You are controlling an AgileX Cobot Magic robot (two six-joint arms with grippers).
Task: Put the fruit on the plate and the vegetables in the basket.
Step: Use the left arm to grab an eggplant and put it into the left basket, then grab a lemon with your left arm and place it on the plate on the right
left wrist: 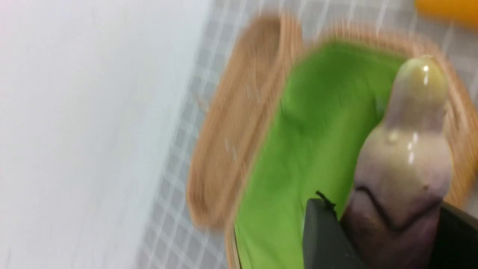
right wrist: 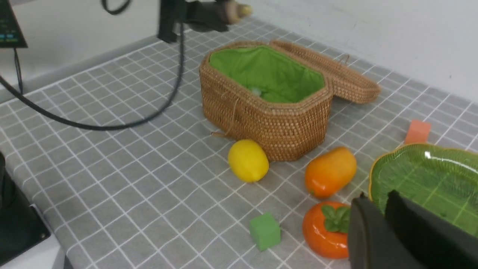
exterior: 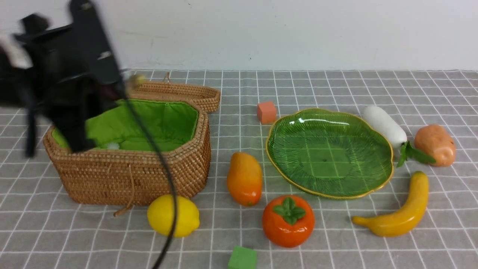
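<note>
The left pincer (left wrist: 388, 239) is spread partway and pinching the shaded base of the lotus root. Its pale tip sticks out past the fingers, above the green lining (left wrist: 310, 130) of the wicker basket (exterior: 149, 172). In the front view that arm is a dark blur over the basket's left end. The right pincer (right wrist: 384, 220) hangs near the persimmon and the plate's edge, its fingers drawn close with only a thin slit between them, gripping nothing.

Four fruit lie on the desk (exterior: 336, 239):
- a lemon (exterior: 186, 216) against the basket's front
- a mango (exterior: 244, 178) between basket and plate
- a persimmon (exterior: 288, 221) just in front of the plate
- a banana (exterior: 403, 213) by the plate's right front rim

There are three vegetables. One is the held lotus root; the white radish (exterior: 384, 125) and the potato (exterior: 435, 145) lie side by side right of the plate.

There is one green leaf-shaped plate (exterior: 328, 153) and one basket, its lid (exterior: 183, 95) lying open behind it. There are two cubes — one orange (exterior: 266, 112) behind the plate, one green (exterior: 242, 258) at the desk's near edge.
</note>
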